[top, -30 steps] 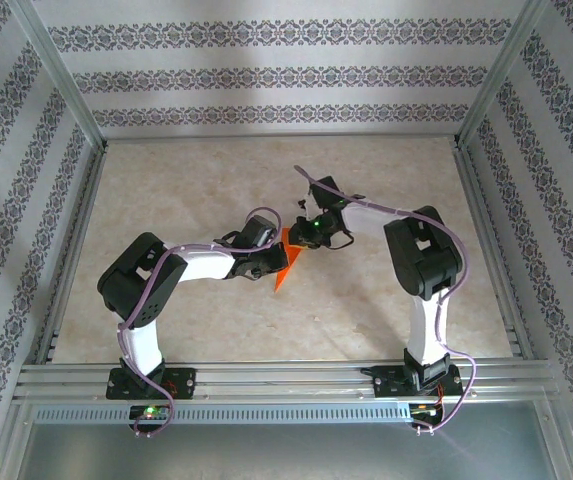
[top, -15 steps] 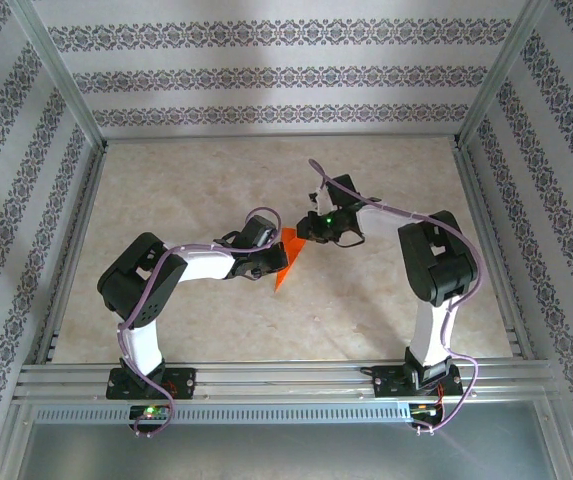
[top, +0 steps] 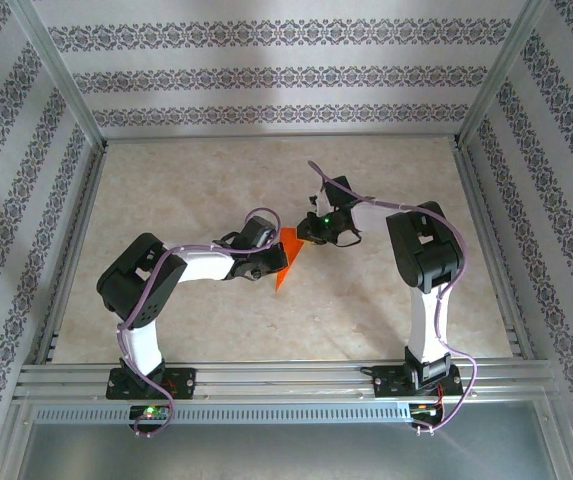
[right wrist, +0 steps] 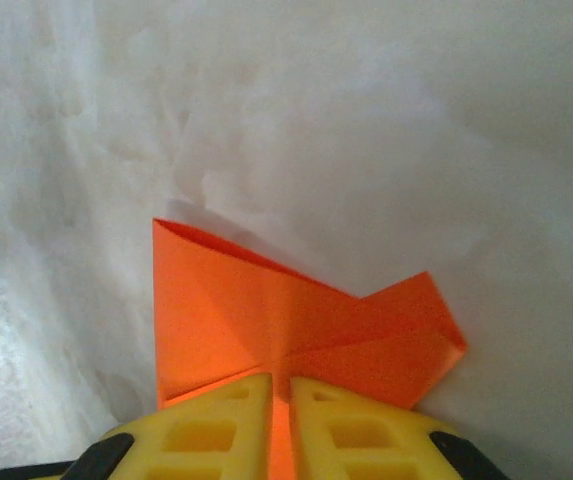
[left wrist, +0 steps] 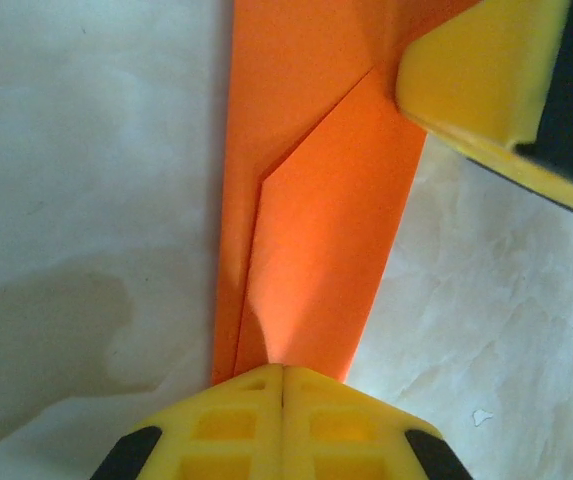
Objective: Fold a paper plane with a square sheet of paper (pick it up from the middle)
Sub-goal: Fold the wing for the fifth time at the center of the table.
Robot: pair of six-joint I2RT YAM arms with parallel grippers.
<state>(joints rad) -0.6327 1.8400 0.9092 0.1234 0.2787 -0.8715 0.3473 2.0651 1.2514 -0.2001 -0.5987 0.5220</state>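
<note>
Jaws of my left arm, closed flat on one narrow end of the paper plane (left wrist: 336,220), pads pressed together with the orange layers pinched between them. Jaws of my right arm, set at a thin slit on the other end with orange showing in the gap, so only the left pair is gripping paper. One yellow pad (left wrist: 481,80) of the right pair shows at the far end of the strip in the left wrist view.

Between the two pairs the paper plane (right wrist: 266,310) is half made: a narrow strip with an angled flap lying over it and one loose corner poking out to the side. Seen from above, the paper plane (top: 284,268) sits between my wrists near the middle of the pale marbled bench (top: 386,310). Whether it touches the bench, I cannot tell.

The danger, as I judge it, would lie in two holds on one thin sheet. Wrists drawing apart could tear it along a crease. A twist could spring the flap open. A shallow bite at the edge could let one end slide free and leave the fold crooked.
</note>
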